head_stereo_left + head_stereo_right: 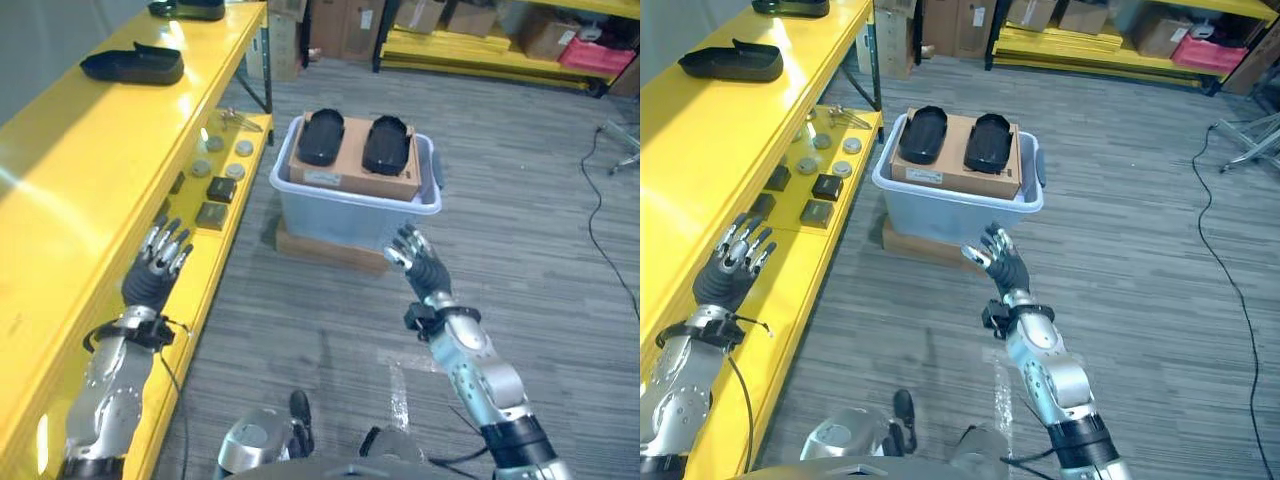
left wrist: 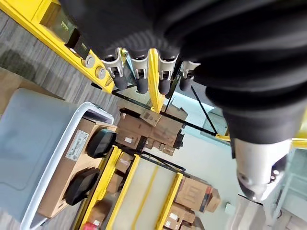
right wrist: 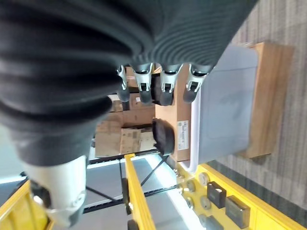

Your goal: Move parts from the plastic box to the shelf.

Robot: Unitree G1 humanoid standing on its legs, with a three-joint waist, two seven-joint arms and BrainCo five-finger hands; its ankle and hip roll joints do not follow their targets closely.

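A translucent plastic box (image 1: 352, 212) stands on the floor on a wooden board. A cardboard carton (image 1: 355, 172) lies in it, with two black moulded parts (image 1: 320, 137) (image 1: 386, 145) on top. My right hand (image 1: 420, 262) hovers open just in front of the box, fingers straight and empty. My left hand (image 1: 160, 258) is open over the edge of the yellow shelf (image 1: 95, 190), holding nothing. One black part (image 1: 133, 66) lies on the top shelf board, another (image 1: 188, 9) farther back.
On the lower shelf level lie several small round discs (image 1: 222, 152) and dark square blocks (image 1: 214, 200). Yellow racking with cardboard boxes (image 1: 470, 30) stands at the back. Grey floor stretches to the right of the box.
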